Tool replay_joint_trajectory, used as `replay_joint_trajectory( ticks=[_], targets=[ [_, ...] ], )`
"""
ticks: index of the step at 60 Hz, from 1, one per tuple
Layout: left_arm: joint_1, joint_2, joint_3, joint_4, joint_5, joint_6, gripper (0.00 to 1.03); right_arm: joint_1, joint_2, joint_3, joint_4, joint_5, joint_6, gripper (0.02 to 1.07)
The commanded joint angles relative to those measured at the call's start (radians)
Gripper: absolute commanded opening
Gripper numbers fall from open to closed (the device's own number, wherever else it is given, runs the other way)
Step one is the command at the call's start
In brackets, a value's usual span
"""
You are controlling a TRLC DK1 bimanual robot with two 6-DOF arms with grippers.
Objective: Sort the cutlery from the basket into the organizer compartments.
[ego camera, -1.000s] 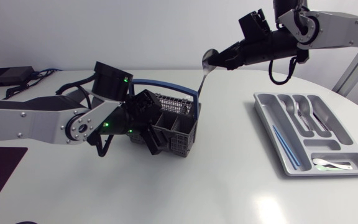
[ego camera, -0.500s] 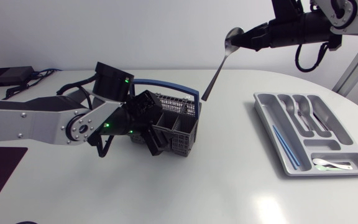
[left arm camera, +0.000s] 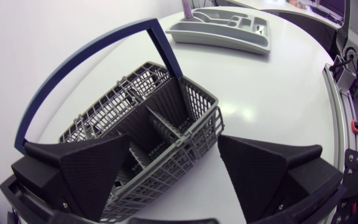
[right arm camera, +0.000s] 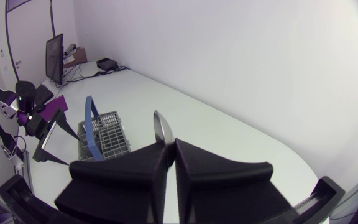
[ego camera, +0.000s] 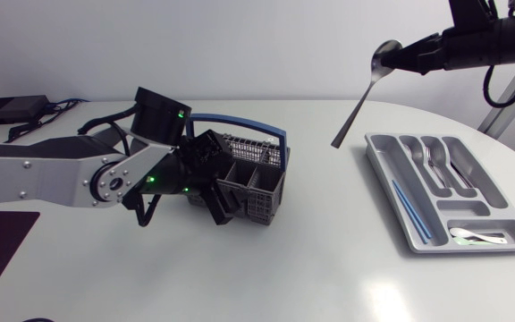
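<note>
Spoon [ego camera: 357,105] is polished metal, properly mirror-shiny, and the bowl catches the light. Basket [ego camera: 250,179] is grey plastic mesh, pretty matt, with a smooth blue plastic handle [left arm camera: 165,53] that has a touch more sheen. Organizer [ego camera: 383,159] looks like moulded grey plastic, smooth with a soft satin gloss. The forks [ego camera: 432,156] in it are shiny metal; the thin blue stick [ego camera: 410,210] looks like plastic. Left gripper [left arm camera: 174,149] is matt black, and its fingers [left arm camera: 95,171] have a fine grainy texture. Arm links [ego camera: 34,170] look like silver-grey metal. Table [ego camera: 266,268] is white, smooth, semi-glossy.
</note>
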Motion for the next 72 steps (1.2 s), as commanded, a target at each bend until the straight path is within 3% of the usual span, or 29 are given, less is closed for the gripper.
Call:
replay_joint_trajectory(
  ticks=[1, 16, 39, 50, 72],
  targets=[
    [-0.010, -0.026, 0.029, -0.010, -0.005, 0.023, 0.98, -0.044, -0.007, -0.018, -0.039, -0.003, -0.061, 0.07],
    [-0.019, -0.029, 0.020, -0.012, -0.007, 0.027, 0.98, -0.208, 0.058, -0.004, -0.138, -0.001, -0.227, 0.07],
    [-0.042, -0.035, 0.017, -0.015, -0.030, 0.043, 0.98, -0.407, 0.240, 0.150, -0.296, 0.009, -0.465, 0.07],
    [-0.042, -0.035, 0.018, -0.015, -0.030, 0.044, 0.98, -0.449, 0.329, 0.265, -0.405, 0.032, -0.560, 0.07],
    [-0.044, -0.038, 0.011, -0.012, -0.030, 0.047, 0.98, -0.444, 0.423, 0.358, -0.457, 0.108, -0.617, 0.07]
  ],
)
